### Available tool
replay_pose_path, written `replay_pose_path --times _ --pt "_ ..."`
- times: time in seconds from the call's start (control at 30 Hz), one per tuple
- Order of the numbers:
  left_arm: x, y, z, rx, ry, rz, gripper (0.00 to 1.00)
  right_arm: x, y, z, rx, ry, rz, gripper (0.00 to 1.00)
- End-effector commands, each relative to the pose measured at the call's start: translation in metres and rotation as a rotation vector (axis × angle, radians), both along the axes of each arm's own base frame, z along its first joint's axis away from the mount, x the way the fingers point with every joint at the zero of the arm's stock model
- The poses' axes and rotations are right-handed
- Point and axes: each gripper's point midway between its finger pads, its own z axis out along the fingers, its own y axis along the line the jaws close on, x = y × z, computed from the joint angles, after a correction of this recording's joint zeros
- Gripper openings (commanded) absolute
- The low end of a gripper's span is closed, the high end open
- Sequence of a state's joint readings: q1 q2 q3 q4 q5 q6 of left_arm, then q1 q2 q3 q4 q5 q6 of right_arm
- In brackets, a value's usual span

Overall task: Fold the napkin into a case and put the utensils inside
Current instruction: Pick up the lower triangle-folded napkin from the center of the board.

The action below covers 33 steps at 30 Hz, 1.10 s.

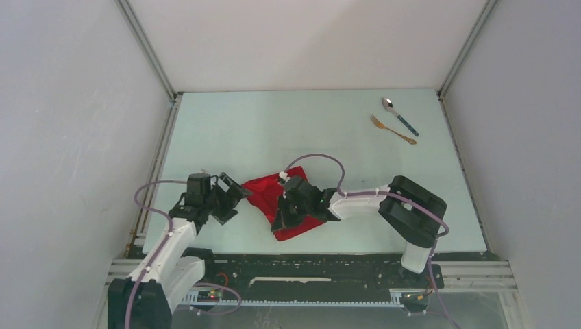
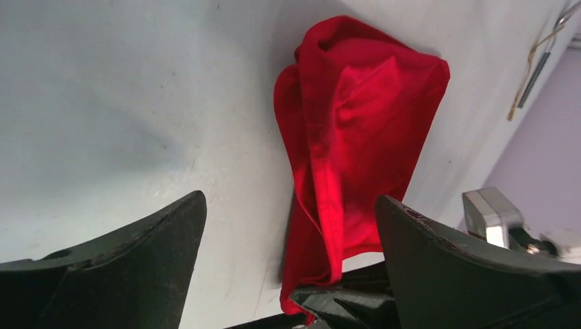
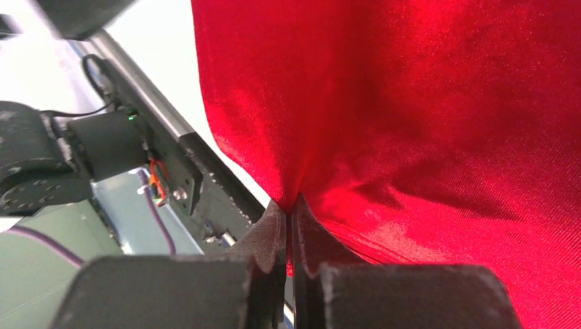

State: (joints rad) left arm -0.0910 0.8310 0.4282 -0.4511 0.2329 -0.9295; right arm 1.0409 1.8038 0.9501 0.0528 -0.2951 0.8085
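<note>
Clearly little is done: the bright red, shiny cloth napkin (image 1: 264,195) lies crumpled near the pale table's (image 1: 274,130) front edge, pinched by the clenched right gripper (image 3: 291,212), the left gripper (image 1: 235,197) gaping empty beside it, and the teal-handled silver spoon (image 1: 399,115) and slim gold fork (image 1: 392,129) lie far off, uncased.

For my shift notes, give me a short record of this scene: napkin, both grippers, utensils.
napkin: red, loosely bunched on the table, not neatly folded
right gripper: shut on a fold of the napkin
left gripper: open, beside the napkin's left edge, holding nothing
utensils: spoon and fork side by side on the far right, apart from the napkin
</note>
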Motion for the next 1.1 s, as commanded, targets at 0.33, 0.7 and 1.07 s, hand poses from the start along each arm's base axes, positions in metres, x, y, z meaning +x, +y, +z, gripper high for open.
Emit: replay_pose_path --times 0.33,0.7,1.07 --pt "0.039 -0.03 -0.007 -0.229 -0.116 -0.005 0.79 0.008 0.004 0.049 0.263 0.011 0.014 0.0" --pt "0.045 -0.019 0.008 -0.129 -0.144 -0.003 0.37 0.007 -0.005 0.044 0.277 0.029 0.013 0.0" --pt "0.05 -0.036 0.012 -0.127 -0.118 -0.035 0.38 0.006 -0.01 0.041 0.291 0.038 0.012 0.0"
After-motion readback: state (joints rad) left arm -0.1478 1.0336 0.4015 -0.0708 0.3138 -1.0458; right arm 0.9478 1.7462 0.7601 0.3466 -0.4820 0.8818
